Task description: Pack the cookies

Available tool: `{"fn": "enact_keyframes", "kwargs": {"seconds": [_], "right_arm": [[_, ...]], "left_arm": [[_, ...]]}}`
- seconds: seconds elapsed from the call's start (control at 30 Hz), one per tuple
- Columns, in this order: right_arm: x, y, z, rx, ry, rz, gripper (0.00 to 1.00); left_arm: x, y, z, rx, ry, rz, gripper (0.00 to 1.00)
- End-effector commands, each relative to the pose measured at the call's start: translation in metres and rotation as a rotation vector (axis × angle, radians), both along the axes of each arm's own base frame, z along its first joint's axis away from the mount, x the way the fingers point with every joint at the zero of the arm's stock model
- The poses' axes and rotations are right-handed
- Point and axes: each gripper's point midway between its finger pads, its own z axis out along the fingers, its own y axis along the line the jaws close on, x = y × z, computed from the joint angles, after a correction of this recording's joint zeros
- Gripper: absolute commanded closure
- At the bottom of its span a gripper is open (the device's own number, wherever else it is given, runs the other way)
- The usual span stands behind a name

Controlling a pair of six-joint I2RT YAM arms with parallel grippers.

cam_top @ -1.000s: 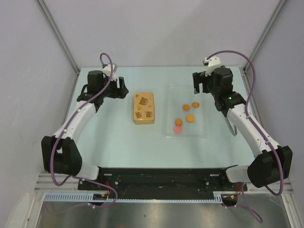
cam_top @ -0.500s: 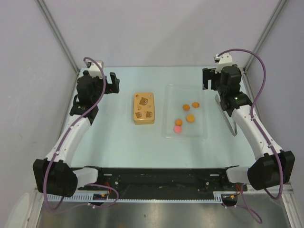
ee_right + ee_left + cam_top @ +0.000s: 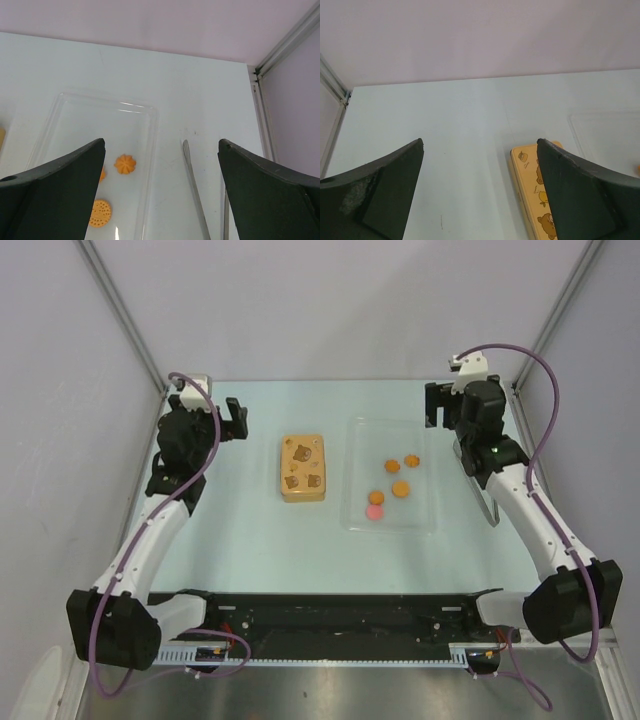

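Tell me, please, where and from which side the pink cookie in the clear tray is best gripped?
Probably from straight above, with the right fingers closing on its round edge from left and right. The pink cookie lies flat in the clear tray, whose walls block a sideways approach, and an orange cookie sits close behind it.

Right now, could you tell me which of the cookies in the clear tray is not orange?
The pink cookie, the one lying closest to the near edge of the clear tray; the other four are orange cookies farther back.
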Motion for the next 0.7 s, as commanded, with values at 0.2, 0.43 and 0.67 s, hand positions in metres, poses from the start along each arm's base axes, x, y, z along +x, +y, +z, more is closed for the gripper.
{"fn": "enact_keyframes", "kwargs": {"seconds": [0.2,0.43,0.67], "right_arm": [[-0.014,0.022,0.037,-0.079,-0.157,-0.03,0.0],[-0.014,0.019,0.039,-0.079,-0.169,-0.044,0.0],[-0.015,0.017,0.041,-0.066,-0.174,-0.051,0.0]], "left_arm": [[-0.008,0.004,0.023,0.028,-0.114,0.033,0.0],[-0.012,0.006,0.029,0.029,-0.135,0.046,0.0],[-0.014,0.006,0.033,0.026,-0.147,0.046,0.0]]}}
